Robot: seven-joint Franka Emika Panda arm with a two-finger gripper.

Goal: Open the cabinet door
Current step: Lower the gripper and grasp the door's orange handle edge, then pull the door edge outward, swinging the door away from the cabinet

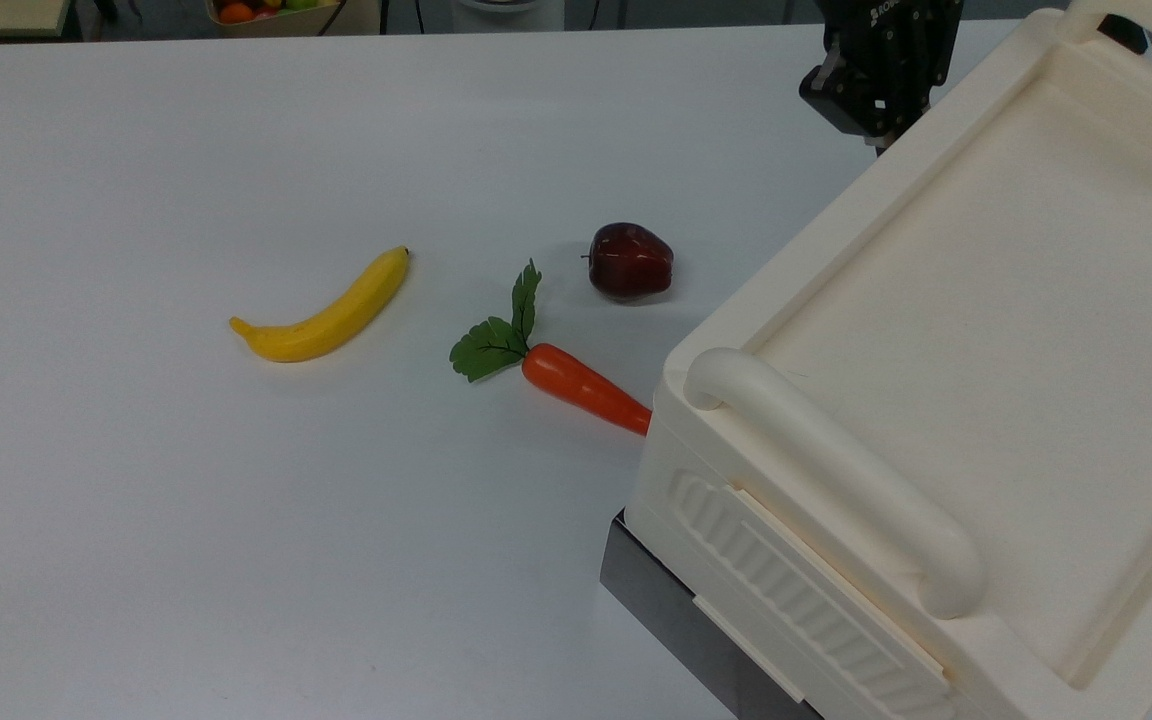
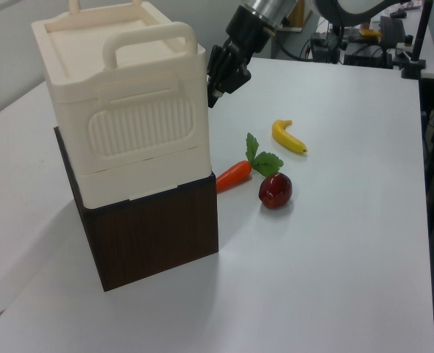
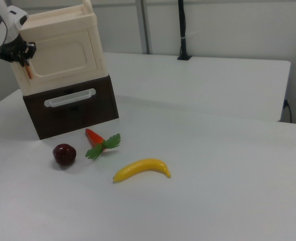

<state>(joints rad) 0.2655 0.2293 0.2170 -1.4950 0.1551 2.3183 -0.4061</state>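
The cabinet [image 1: 986, 300] is a cream box with bar handles on a dark base [image 2: 154, 232], standing at the top view's right. The cabinet door [image 3: 62, 59] faces the right view's camera: a flat cream panel with a recessed rectangle, lying flush with the box. A small copper strip [image 3: 29, 71] sits at its left edge. My gripper [image 3: 21, 56] hangs right at that edge, closed on the strip. In the top view my gripper [image 1: 876, 115] is at the cabinet's far left corner. My gripper [image 2: 218, 79] presses close to the cabinet's right side in the left view.
A banana [image 1: 326, 310], a carrot [image 1: 581, 385] with green leaves and a dark red apple [image 1: 630, 260] lie on the white table [image 1: 236, 550] in front of the cabinet. The carrot's tip reaches the base. A dark drawer with a pale handle [image 3: 70, 98] sits under the door.
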